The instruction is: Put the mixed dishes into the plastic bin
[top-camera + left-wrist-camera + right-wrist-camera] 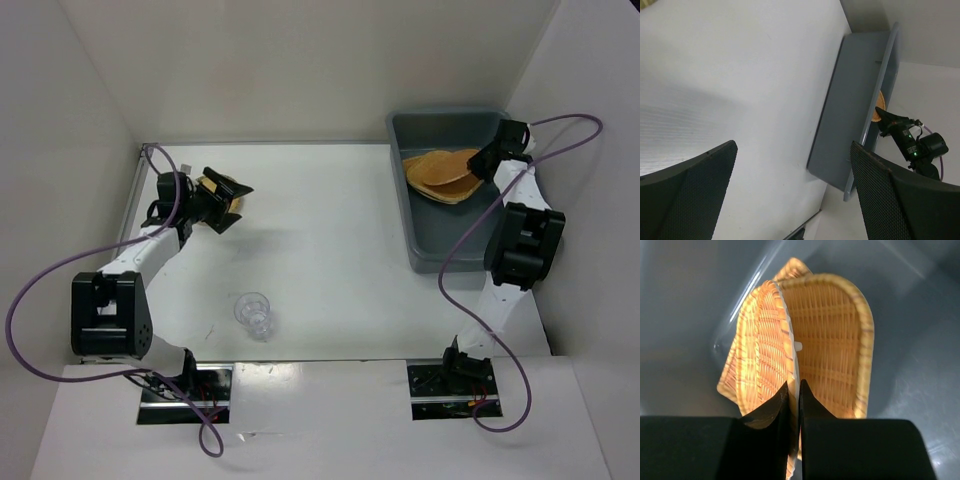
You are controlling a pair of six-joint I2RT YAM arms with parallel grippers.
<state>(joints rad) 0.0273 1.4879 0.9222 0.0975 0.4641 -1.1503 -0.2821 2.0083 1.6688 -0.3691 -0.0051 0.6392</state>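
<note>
Inside the plastic bin, the right gripper has its jaws almost together, pinching the thin rim of a woven-look plate, which stands on its edge and leans to 11 o'clock in the wrist view. Just beside it, at 2 o'clock, a second plate lies on the bin floor. A small woven edge shows behind them, but I cannot tell if it is a third plate. I judge these plates to be light and stiff, with a rough weave that gives good friction. The rim is the right place to hold, because flat on a surface they offer nothing else. In the top view the bin sits at 2 o'clock of the table. At 10 o'clock, the left gripper has its jaws wide apart and nothing between them. A tan plate shows right at this gripper, but whether they touch is hidden. The clear cup waits alone at 7 o'clock. It looks light, smooth and easy to tip, so a grip across its ribbed wall seems safest.
</note>
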